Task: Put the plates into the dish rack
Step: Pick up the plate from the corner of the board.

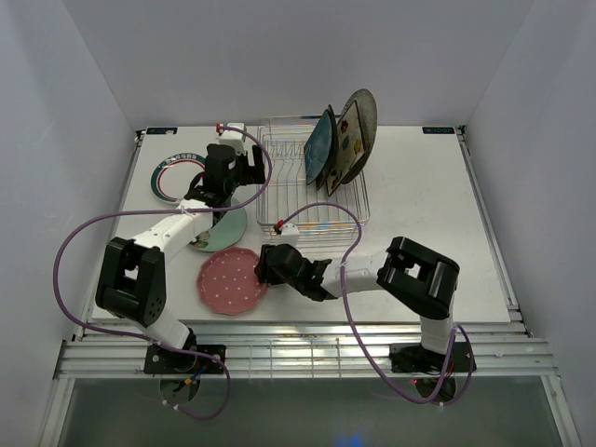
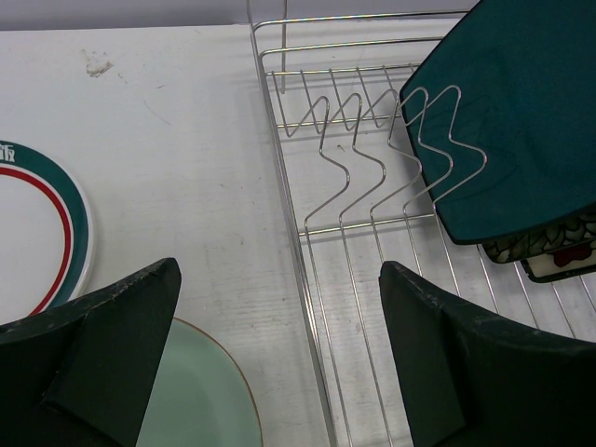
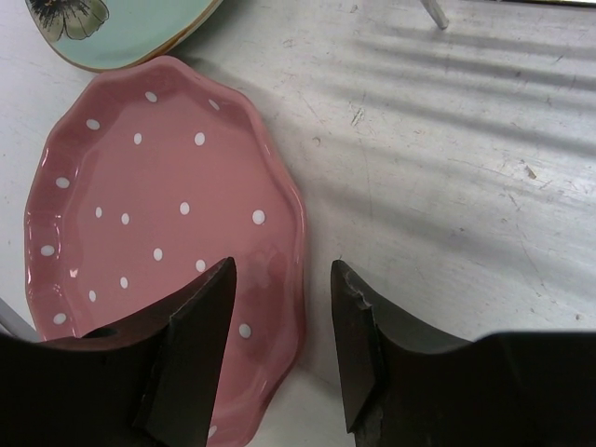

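Observation:
The silver dish rack [image 1: 289, 186] stands at the back centre, with a teal square plate [image 1: 319, 144], floral square plates and a speckled grey round plate [image 1: 361, 116] upright at its right end. Flat on the table lie a white teal-rimmed plate [image 1: 172, 177], a mint plate [image 1: 223, 228] and a pink dotted scalloped plate [image 1: 231, 279]. My right gripper [image 3: 284, 270] is open and low, its jaws straddling the pink plate's [image 3: 168, 205] right rim without touching it. My left gripper [image 2: 279, 270] hangs wide open and empty over the rack's left edge [image 2: 307, 279], beside the mint plate [image 2: 196, 391].
In the left wrist view the rack's upright prongs [image 2: 372, 158] left of the teal plate [image 2: 512, 121] hold nothing. The white teal-rimmed plate [image 2: 37, 233] lies to that gripper's left. White walls enclose the table on three sides. Purple cables loop from both arms.

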